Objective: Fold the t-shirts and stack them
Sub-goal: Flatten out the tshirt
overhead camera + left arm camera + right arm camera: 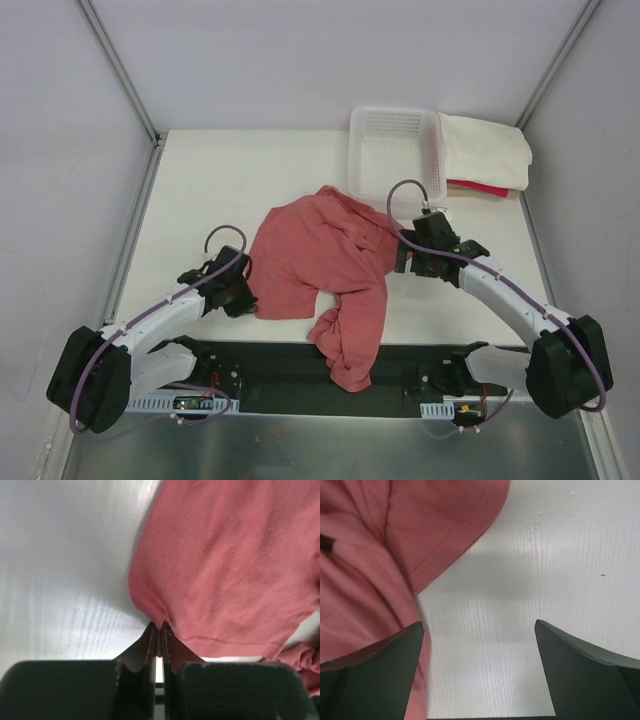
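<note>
I saw the salmon-red t-shirt (320,262) crumpled in the middle of the tabletop (200,190), between my two arms. A bunched part of it ran toward me over the dark strip (270,365) at the near edge.

The left end effector (245,295) sat at the shirt's left edge. In the left wrist view the left end effector (159,628) was clamped shut, fingers (148,645) pressed together, with a tuck of the shirt's edge pinched at the very tips. The rest of the cloth spread away up and to the right, with bare tabletop on the left.

The right end effector (404,256) was at the shirt's right side, just beside the cloth. In the right wrist view the right end effector (479,630) was spread wide and gripped nothing. Only bare tabletop showed between the fingers. The shirt's hemmed edge filled the upper left of that view and passed under the finger (375,670) on that side. I couldn't tell whether that finger touched the cloth.

At the far right, a white lattice basket (357,150) stood beyond the shirt. A cream-white t-shirt (490,150) lay just beside it, on top of a pink-red t-shirt (480,188) whose edge peeked out. Both were well apart from the end effectors.
</note>
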Action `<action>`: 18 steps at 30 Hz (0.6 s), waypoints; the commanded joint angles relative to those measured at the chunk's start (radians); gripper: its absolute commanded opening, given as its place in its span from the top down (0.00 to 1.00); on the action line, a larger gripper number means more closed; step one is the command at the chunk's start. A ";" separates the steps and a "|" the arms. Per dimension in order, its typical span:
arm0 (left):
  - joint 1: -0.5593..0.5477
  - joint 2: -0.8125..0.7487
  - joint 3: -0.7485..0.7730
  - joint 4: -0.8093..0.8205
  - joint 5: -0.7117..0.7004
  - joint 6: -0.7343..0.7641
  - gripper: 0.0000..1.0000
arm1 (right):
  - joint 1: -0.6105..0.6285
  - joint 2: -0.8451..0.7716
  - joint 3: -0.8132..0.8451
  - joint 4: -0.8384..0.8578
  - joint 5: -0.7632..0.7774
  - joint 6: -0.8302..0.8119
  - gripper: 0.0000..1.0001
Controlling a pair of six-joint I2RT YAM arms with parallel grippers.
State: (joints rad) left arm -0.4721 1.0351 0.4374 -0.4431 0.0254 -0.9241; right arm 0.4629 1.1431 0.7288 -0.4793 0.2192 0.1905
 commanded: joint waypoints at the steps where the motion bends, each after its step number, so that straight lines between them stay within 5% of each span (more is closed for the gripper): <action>1: -0.007 0.008 0.049 -0.019 -0.191 0.039 1.00 | -0.045 0.146 0.116 0.036 0.132 0.024 0.03; 12: -0.002 -0.153 0.069 -0.025 -0.328 0.050 1.00 | -0.138 0.510 0.334 0.168 -0.098 -0.054 0.04; 17: 0.004 -0.181 0.095 -0.028 -0.369 0.068 1.00 | -0.139 0.609 0.385 0.182 -0.122 -0.077 0.21; 18: 0.007 -0.182 0.101 -0.031 -0.374 0.071 1.00 | -0.141 0.621 0.392 0.180 -0.129 -0.085 0.34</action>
State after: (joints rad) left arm -0.4717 0.8726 0.4877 -0.4568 -0.2733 -0.8856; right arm 0.3256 1.7287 1.0588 -0.3279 0.1383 0.1402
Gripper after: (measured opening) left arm 0.018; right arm 0.806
